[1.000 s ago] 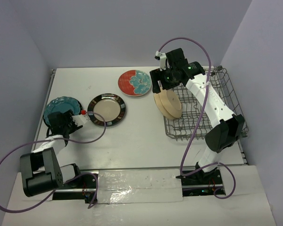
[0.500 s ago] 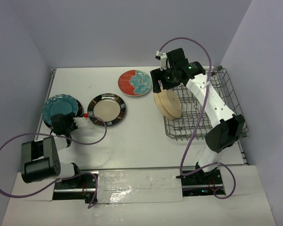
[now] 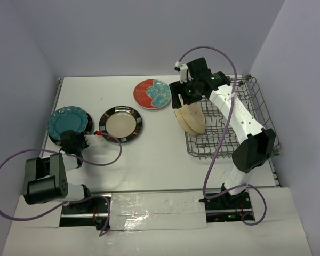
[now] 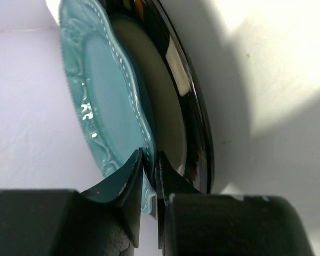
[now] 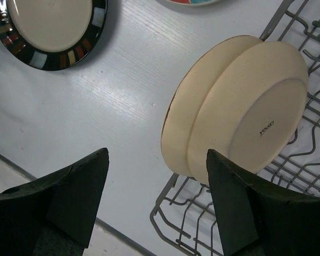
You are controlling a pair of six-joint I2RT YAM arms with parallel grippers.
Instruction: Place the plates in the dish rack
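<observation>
Overhead view of a white table [image 3: 160, 149] with two robot arms mounted along the bottom edge of the frame.

At the left of the frame, the left hand [image 3: 74, 140] is pinching the rim of a teal plate [image 3: 68, 120]. The wrist view shows one finger on top of the rim and the other slipped beneath it. The gap between them is barely wider than the plate edge. The teal plate lies flat on top of a dark striped-rim plate [image 4: 189, 106] and extends from the hand toward the top of the frame.

At the right of the frame stands the grey wire dish rack [image 3: 208, 145]. Two beige plates [image 3: 191, 118] stand on edge at its left end, their backs showing. The right hand [image 3: 184, 98] hovers just above them with its fingers spread wide and nothing between them.

A second striped-rim plate [image 3: 121, 125] and a red plate with blue flowers [image 3: 152, 94] lie flat on the table between the teal plate and the rack.

The rack is well apart from the teal plate, across the frame to the right. The left arm is by far the nearer to that plate, and the right arm is the nearer to the rack. To go in, the flat plate would likely need tipping onto its edge, face parallel to the beige pair.
</observation>
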